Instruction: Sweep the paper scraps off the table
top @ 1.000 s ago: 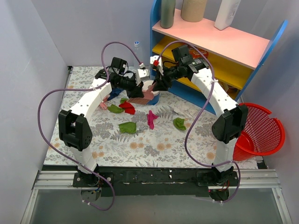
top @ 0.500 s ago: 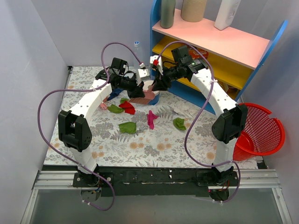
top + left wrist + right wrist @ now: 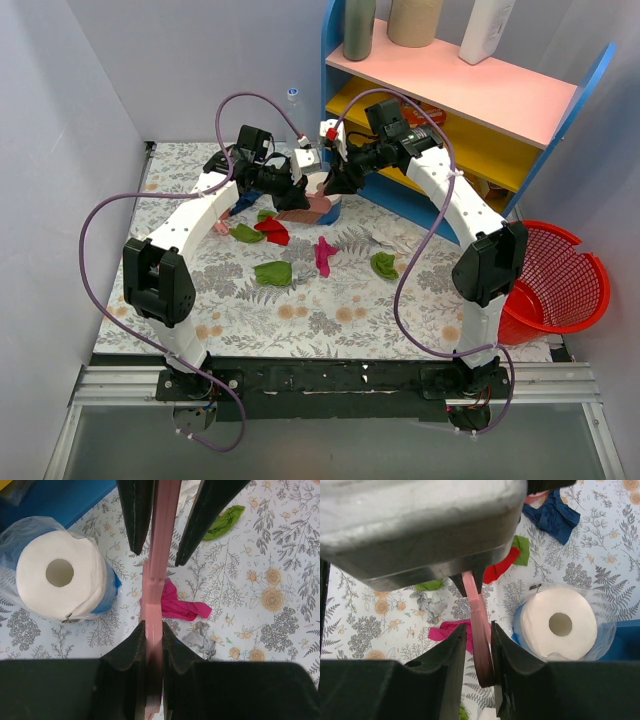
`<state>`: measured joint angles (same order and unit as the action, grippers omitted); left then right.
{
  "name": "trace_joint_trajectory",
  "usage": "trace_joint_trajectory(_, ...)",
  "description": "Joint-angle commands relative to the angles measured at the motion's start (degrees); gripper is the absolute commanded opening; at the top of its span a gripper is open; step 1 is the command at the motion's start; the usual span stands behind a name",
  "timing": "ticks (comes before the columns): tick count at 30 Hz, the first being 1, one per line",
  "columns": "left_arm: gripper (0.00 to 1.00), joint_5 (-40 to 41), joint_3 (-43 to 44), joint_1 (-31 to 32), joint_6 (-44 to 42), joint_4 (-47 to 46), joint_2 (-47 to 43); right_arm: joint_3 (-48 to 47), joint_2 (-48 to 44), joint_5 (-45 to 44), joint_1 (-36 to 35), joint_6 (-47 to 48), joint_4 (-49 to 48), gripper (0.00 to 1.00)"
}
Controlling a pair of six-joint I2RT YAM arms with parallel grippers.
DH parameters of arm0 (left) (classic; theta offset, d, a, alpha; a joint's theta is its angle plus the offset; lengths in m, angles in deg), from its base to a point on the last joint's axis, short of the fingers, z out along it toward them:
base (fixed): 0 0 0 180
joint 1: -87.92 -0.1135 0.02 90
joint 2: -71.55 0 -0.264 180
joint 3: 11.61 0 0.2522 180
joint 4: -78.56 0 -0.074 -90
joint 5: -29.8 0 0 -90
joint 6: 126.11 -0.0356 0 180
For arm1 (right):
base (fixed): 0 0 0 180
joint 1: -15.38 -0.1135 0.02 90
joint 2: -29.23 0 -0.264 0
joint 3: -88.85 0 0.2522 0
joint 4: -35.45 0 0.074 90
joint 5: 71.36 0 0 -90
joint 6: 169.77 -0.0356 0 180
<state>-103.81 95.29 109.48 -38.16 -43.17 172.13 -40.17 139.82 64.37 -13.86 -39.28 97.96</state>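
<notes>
At the far side of the leaf-printed, cloth-covered desk [image 3: 300, 320], the left hand [image 3: 153, 626] clamps and the right hand [image 3: 479, 627] is closing on a flat pink handle [image 3: 152, 587] beside a white paper roll [image 3: 60, 575], near the blue shelf [image 3: 405, 205], just as half a second earlier. Small crumpled paper scraps [image 3: 273, 272] in green, red and magenta lie mid-desk, well apart from the near edge. Only the wrist views show the left hand's fingers pressed on the handle.
</notes>
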Motion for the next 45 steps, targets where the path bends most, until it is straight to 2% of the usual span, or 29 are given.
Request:
trace_joint_trajectory(1, 0.00, 0.6, 0.0, -0.2, 0.8, -4.2, -4.8, 0.3, 1.1, 2.7, -1.4, -1.2, 2.1, 0.33)
trace_joint_trajectory(6, 0.00, 0.8, 0.1, -0.2, 0.7, -4.3, -4.8, 0.0, 1.6, 2.3, -1.5, -0.5, 2.8, 0.28)
trace_joint_trajectory(9, 0.00, 1.1, 0.1, -0.3, 1.2, -4.7, -4.6, 0.0, 1.7, 2.8, -1.4, -0.8, 2.6, 0.14)
trace_joint_trajectory(10, 0.00, 1.4, 0.0, -0.2, 1.7, -5.0, -4.6, 0.0, 1.6, 2.9, -1.4, -1.2, 2.1, 0.02)
trace_joint_trajectory(12, 0.24, 3.4, -0.8, -0.3, 5.8, -7.1, -4.7, 0.0, 1.1, 2.2, -1.2, -3.6, 0.9, 0.01)
trace_joint_trajectory(15, 0.46, 8.9, -2.1, -0.5, 15.2, -9.4, -5.2, 0.5, -0.1, -2.5, -0.2, -8.7, -2.2, 0.01)
trace_joint_trajectory(16, 0.59, 11.6, -3.2, -0.8, 18.4, -10.7, -6.3, 1.4, -0.5, -4.3, 0.1, -12.2, -3.0, 0.01)
trace_joint_trajectory(17, 0.61, 15.6, -4.6, -1.0, 26.1, -14.2, -7.1, 2.1, -1.1, -5.8, 0.8, -13.8, -3.9, 0.01)
trace_joint_trajectory(18, 0.64, 21.2, -7.0, -1.3, 29.0, -15.0, -7.8, 2.7, -2.2, -8.4, 1.3, -14.9, -4.2, 0.01)
trace_joint_trajectory(20, 0.64, 27.0, -8.1, -2.3, 33.9, -14.0, -8.9, 6.1, -3.7, -9.2, 2.3, -15.8, -4.5, 0.01)
trace_joint_trajectory(21, 0.63, 30.5, -8.4, -2.5, 39.1, -13.0, -9.0, 7.5, -5.4, -10.2, 2.5, -16.0, -5.1, 0.01)
trace_joint_trajectory(22, 0.61, 38.6, -8.0, -3.3, 42.6, -11.6, -9.0, 8.8, -6.3, -10.6, 2.7, -16.0, -5.3, 0.01)
trace_joint_trajectory(24, 0.56, 42.5, -7.9, -5.2, 49.2, -7.2, -9.2, 12.2, -8.7, -11.0, 2.7, -15.9, -6.4, 0.01)
trace_joint_trajectory(26, 0.52, 45.4, -11.0, -9.4, 51.3, -7.0, -12.0, 14.3, -9.8, -10.8, 2.7, -16.1, -6.9, 0.01)
trace_joint_trajectory(27, 0.54, 47.5, -12.1, -10.6, 52.7, -6.7, -12.7, 14.6, -10.3, -10.0, 2.7, -16.0, -7.0, 0.01)
trace_joint_trajectory(28, 0.64, 49.7, -13.0, -12.5, 55.9, -5.9, -12.9, 15.0, -10.5, -9.3, 2.7, -15.6, -7.1, 0.01)
trace_joint_trajectory(29, 0.69, 53.0, -13.2, -13.5, 57.7, -2.8, -12.7, 15.2, -10.7, -8.7, 2.7, -15.4, -7.2, 0.01)
trace_joint_trajectory(31, 0.78, 51.7, -13.0, -17.1, 60.6, 0.2, -10.9, 15.1, -10.4, -8.5, 2.7, -15.7, -7.7, 0.01)
trace_joint_trajectory(33, 0.82, 47.9, -13.9, -19.2, 61.8, 2.1, -9.9, 14.4, -10.0, -8.6, 2.7, -15.8, -7.9, 0.01)
trace_joint_trajectory(36, 0.84, 47.0, -14.7, -20.8, 63.0, 1.6, -8.0, 13.6, -9.3, -8.4, 2.7, -16.0, -8.0, 0.01)
trace_joint_trajectory(39, 0.85, 45.3, -14.4, -21.5, 63.5, 0.7, -5.9, 13.1, -8.9, -7.9, 2.7, -16.3, -8.1, 0.01)
trace_joint_trajectory(40, 0.85, 44.9, -14.2, -23.6, 63.7, 0.4, -4.4, 13.2, -8.9, -7.9, 2.8, -16.5, -8.2, 0.01)
trace_joint_trajectory(45, 0.80, 43.7, -13.9, -25.9, 65.6, -0.8, 0.1, 13.8, -9.1, -7.6, 2.7, -16.6, -8.2, 0.01)
